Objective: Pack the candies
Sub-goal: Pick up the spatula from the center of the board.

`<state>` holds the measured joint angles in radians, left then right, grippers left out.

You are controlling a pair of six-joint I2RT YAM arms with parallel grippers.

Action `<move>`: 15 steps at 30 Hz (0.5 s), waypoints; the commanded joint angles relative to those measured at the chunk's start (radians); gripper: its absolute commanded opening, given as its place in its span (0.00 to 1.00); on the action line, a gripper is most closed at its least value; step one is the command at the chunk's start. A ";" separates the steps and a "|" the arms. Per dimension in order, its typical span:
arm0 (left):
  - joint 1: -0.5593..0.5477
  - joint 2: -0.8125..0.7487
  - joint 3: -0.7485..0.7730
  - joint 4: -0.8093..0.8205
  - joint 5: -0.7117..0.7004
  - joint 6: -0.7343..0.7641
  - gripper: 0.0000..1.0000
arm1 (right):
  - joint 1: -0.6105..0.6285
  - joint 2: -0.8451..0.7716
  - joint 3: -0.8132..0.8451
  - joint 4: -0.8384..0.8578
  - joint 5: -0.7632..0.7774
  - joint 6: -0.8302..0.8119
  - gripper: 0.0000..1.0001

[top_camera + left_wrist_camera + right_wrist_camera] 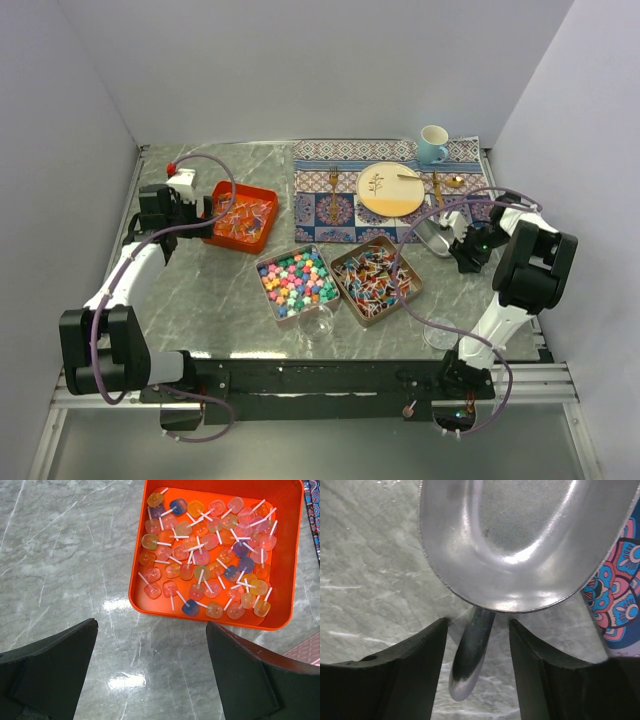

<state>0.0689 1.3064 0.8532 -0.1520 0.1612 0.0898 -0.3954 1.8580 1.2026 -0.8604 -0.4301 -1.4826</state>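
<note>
The chunky coloured candies fill a pink box. Lollipops fill a brown box beside it. My right gripper is open at the table's right. In the right wrist view its fingers straddle the handle of a metal scoop with gaps on both sides. The scoop lies empty on the marble. My left gripper is open and empty, hovering over bare marble just short of an orange tray of lollipops.
The orange tray sits at the left back. A patterned placemat holds a plate, a mug, forks and a spoon. Two clear cups stand near the front edge.
</note>
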 commanded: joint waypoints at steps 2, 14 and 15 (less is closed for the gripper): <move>0.005 -0.013 0.024 0.022 0.006 0.014 0.97 | -0.007 -0.042 -0.060 0.038 0.007 0.001 0.56; 0.005 -0.050 0.009 0.019 0.031 0.004 0.97 | -0.011 -0.058 0.044 -0.110 -0.080 0.085 0.00; 0.006 -0.058 0.009 0.022 0.041 -0.004 0.97 | -0.011 -0.115 0.060 -0.130 -0.096 0.128 0.00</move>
<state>0.0692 1.2987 0.8532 -0.1509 0.1635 0.0898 -0.4000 1.8370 1.1854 -0.8726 -0.4389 -1.4319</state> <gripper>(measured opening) 0.968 0.271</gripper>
